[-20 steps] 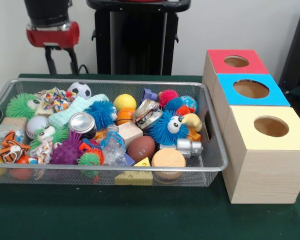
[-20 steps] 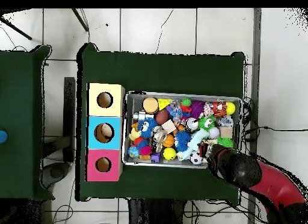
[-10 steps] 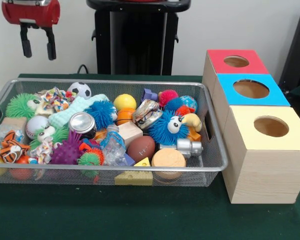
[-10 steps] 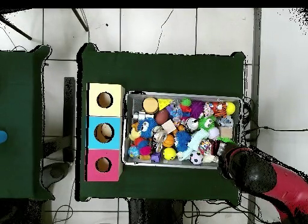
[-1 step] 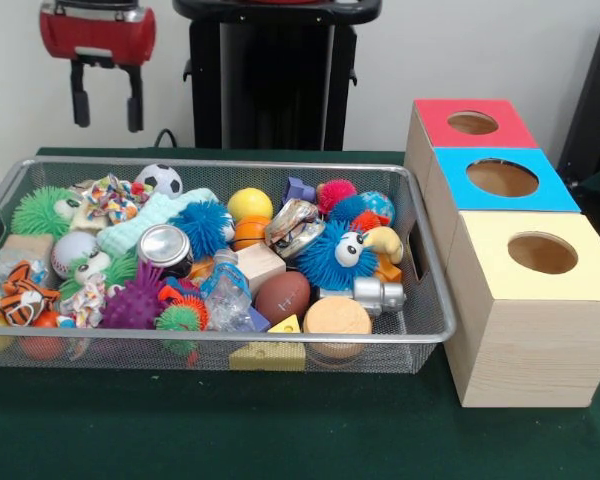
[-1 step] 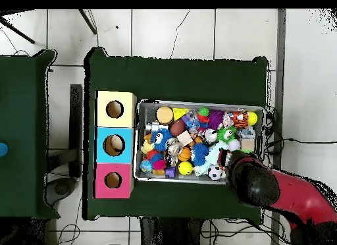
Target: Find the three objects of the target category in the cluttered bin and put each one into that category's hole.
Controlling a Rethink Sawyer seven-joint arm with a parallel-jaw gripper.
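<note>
A wire mesh bin (image 5: 230,340) is piled with toys: a soccer ball (image 5: 160,180), a baseball (image 5: 72,248), a brown football (image 5: 282,296), a yellow ball (image 5: 249,204), spiky balls, plush animals, wooden blocks and a metal can (image 5: 165,246). My gripper (image 5: 107,125) hangs open and empty above the bin's far left corner, well clear of the toys. In the overhead view the arm's head (image 6: 250,181) covers the bin's (image 6: 197,103) lower right corner. Three boxes with round holes stand in a row beside the bin: red (image 5: 440,125), blue (image 5: 460,185), yellow (image 5: 490,240).
In the overhead view the boxes sit left of the bin: yellow (image 6: 104,109), blue (image 6: 103,145), red (image 6: 102,180). Green cloth (image 5: 280,430) covers the table. A black stand (image 5: 270,80) rises behind the bin.
My gripper rose and swung left out of its earlier spot, then came back right and a little lower. It stays open and empty. The toys have not moved.
</note>
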